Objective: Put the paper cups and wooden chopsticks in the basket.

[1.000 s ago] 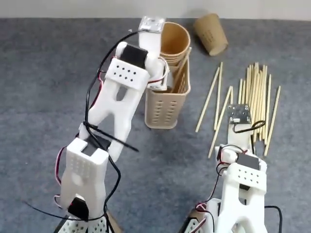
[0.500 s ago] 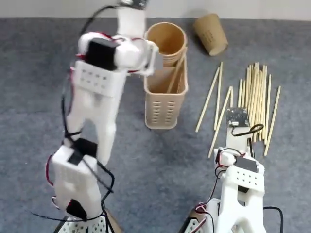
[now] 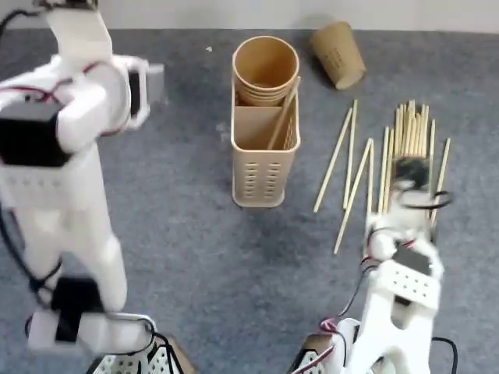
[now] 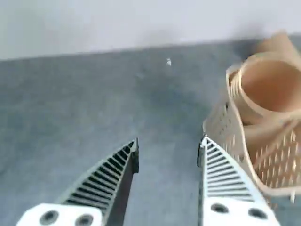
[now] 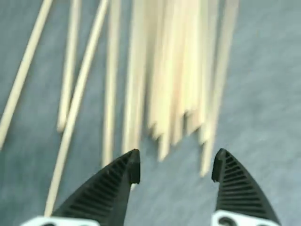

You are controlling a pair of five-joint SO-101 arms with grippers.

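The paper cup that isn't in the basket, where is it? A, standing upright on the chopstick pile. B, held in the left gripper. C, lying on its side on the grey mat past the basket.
C: the loose paper cup lies tipped over on the grey mat, apart from the basket; the left gripper is open and empty.

A grey, carpet-like covering (image 3: pixel 179 234) is spanning the whole work surface. A plain pale wall (image 3: pixel 195 14) is running along its far edge, meeting it in a straight line. A small white speck (image 3: pixel 208 50) is lying on the covering near that edge. Diffuse light is casting soft shadows.
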